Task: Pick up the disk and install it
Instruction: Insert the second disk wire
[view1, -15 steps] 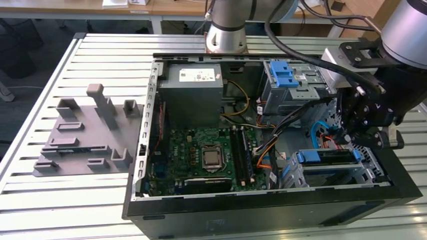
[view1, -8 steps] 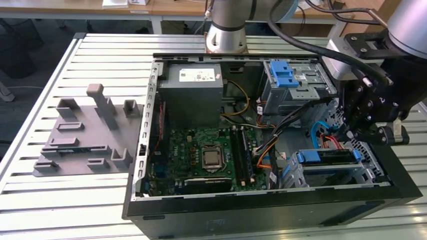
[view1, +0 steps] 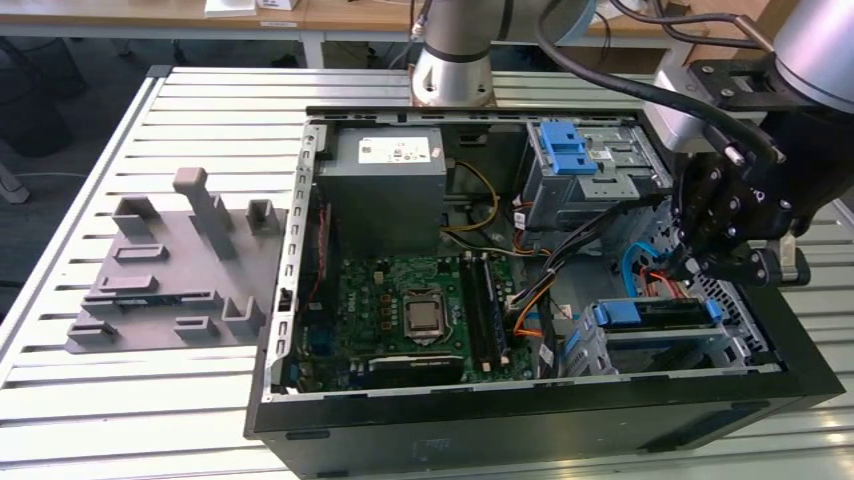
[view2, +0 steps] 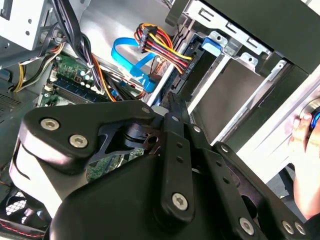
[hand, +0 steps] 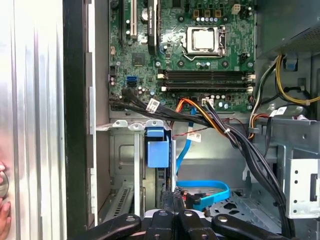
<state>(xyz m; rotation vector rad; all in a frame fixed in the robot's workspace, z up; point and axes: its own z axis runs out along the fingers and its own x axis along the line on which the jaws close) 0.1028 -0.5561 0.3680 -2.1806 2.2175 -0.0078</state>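
Lying open on the slatted metal surface (view1: 80, 420), with a grey moulded fixture (view1: 167, 270) at the exterior view's left and the black computer case (view1: 534, 425) beside it. Inside the case, left to right: grey power supply box (view1: 387, 165) at the far side, green motherboard (view1: 407, 315) nearer; then a grey drive cage (view1: 594, 165) with a blue latch (view1: 567, 150) at the far right. Seated in the near-right bay (view1: 667, 345), the disk (view1: 654, 315), its blue rail end facing up. Hovering just above that bay, the gripper (view1: 694, 262), fingers (hand: 172, 197) pressed together and holding nothing, tips close over the blue SATA cable (hand: 205, 192). Bundled black, orange and yellow cables (hand: 220, 127) crossing between board and bays.
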